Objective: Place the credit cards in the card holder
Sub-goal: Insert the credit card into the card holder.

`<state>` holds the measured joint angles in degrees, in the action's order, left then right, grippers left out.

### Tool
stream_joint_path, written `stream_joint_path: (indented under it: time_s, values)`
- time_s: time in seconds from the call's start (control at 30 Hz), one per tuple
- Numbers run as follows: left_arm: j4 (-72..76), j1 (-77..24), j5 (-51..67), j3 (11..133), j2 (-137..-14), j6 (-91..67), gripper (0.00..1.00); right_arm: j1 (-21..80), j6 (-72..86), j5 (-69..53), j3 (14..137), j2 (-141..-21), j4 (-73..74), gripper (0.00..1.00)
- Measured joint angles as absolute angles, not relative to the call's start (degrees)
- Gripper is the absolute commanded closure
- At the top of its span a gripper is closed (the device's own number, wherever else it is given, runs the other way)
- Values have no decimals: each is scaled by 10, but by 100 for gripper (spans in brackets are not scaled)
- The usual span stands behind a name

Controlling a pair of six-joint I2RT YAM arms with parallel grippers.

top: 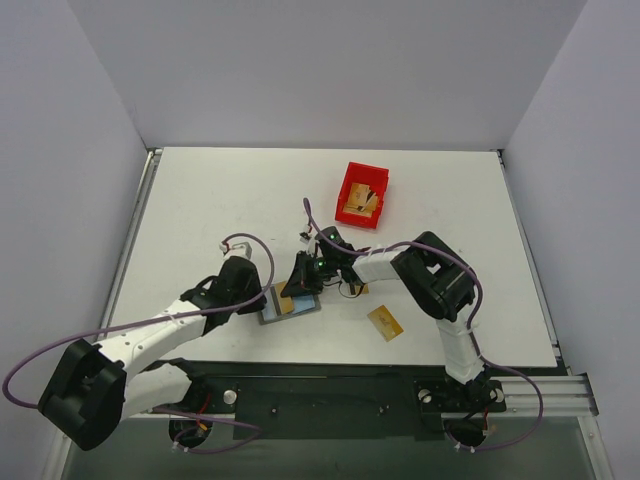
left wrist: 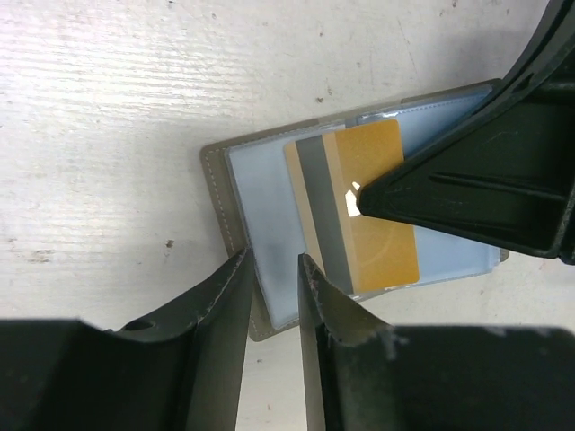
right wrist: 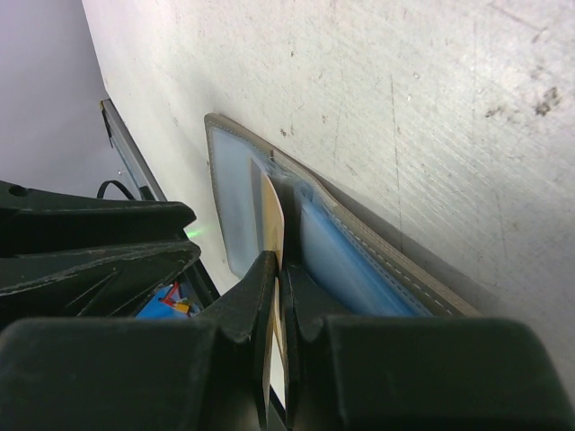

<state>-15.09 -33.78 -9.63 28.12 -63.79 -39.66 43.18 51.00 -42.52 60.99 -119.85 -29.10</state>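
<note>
The grey card holder (top: 292, 310) lies open on the table, its bluish pockets (left wrist: 260, 197) facing up. A gold credit card (left wrist: 373, 215) with a grey stripe lies on its inner pocket. My right gripper (right wrist: 278, 262) is shut on this card's edge (right wrist: 272, 211), and its dark finger (left wrist: 476, 180) reaches in from the right. My left gripper (left wrist: 272, 268) stands open, its jaws a little apart over the holder's near edge, gripping nothing. A second credit card (top: 385, 322) lies loose on the table to the right. A third (top: 360, 203) rests inside the red bin.
The red plastic bin (top: 350, 178) stands at the back centre-right. Both arms (top: 420, 265) meet over the holder, with cables looping above them. White walls enclose the table on three sides.
</note>
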Motion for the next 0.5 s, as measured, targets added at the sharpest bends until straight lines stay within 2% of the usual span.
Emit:
stream_joint_path:
  time_s: [0.07, 0.17, 0.5]
  values:
    - [-158, -336, -103, 283, -634, -397, 59, 432, 510, -425, 610, -1199, -290, 100]
    - [-177, -332, -113, 286, -634, -398, 60, 432, 510, -425, 611, -1199, -288, 100]
    - [-197, -329, -120, 289, -659, -404, 79, 432, 509, -424, 614, -1199, -281, 100]
